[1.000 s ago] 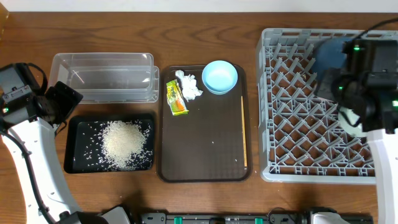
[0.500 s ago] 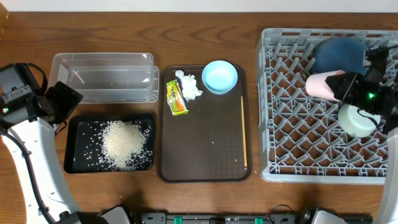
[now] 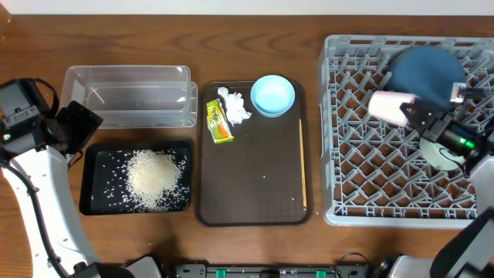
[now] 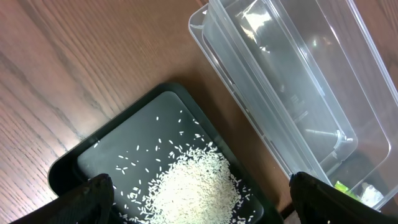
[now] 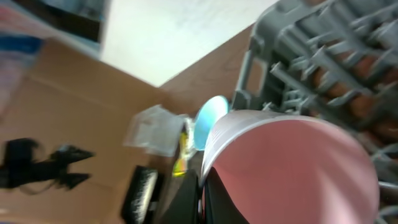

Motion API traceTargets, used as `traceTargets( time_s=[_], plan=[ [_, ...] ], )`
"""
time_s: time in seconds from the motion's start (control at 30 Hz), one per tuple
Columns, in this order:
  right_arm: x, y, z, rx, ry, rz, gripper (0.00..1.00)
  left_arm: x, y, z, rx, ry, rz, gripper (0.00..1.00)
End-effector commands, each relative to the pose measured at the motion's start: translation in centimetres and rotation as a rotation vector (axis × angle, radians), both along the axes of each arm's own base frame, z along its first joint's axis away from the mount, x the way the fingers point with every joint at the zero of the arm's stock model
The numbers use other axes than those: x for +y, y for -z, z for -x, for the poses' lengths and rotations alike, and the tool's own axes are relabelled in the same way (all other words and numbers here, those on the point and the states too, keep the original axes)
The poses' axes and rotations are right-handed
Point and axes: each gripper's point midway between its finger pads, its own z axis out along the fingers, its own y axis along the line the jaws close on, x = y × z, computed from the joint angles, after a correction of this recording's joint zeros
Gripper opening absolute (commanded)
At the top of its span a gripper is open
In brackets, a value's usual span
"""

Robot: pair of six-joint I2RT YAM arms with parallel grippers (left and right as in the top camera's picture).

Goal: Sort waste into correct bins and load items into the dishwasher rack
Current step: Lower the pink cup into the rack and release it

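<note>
My right gripper [image 3: 411, 113] is shut on the rim of the pink cup [image 3: 385, 105], which hangs on its side above the grey dishwasher rack [image 3: 329, 131]. In the right wrist view the cup [image 5: 298, 168] fills the lower right of the frame, with a finger on each side of its wall. The large blue bowl [image 3: 426, 71] and the mint-green bowl [image 3: 438, 157] sit in the rack. The light-blue bowl [image 3: 272, 95], tissue [image 3: 235, 106], wrapper [image 3: 218, 121] and chopstick [image 3: 302, 162] lie on the brown tray. My left gripper [image 4: 202, 199] stands open above the rice [image 4: 196, 183] in the black tray [image 3: 89, 166].
The clear tub [image 3: 127, 94] stands behind the black tray and holds nothing. The brown serving tray [image 3: 255, 193] lies between the bins and the rack. Bare wooden table runs along the back edge.
The right arm has come down over the rack's right side, uncovering more of the blue bowl. The pink cup has come into view and shifted left. The left arm has stayed still.
</note>
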Motion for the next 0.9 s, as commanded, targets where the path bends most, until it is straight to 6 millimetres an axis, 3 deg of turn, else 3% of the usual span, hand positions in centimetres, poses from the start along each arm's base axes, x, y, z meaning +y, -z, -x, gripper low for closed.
traceTargets(
  time_s=[0.0,0.3,0.87],
  plan=[
    [0.9,-0.1,0.8,-0.024,-0.105,-0.162,0.01,0.2,0.3,0.2,0.01,-0.012,0.003,0.93],
    [0.1,3.8,0.5,0.15,-0.073,-0.297,0.01,0.2,0.3,0.2,0.01,-0.012,0.003,0.93],
    [-1.6,6.7,0.0,0.323,0.089,-0.193,0.01,0.2,0.3,0.2,0.01,-0.012,0.003,0.93]
  ],
)
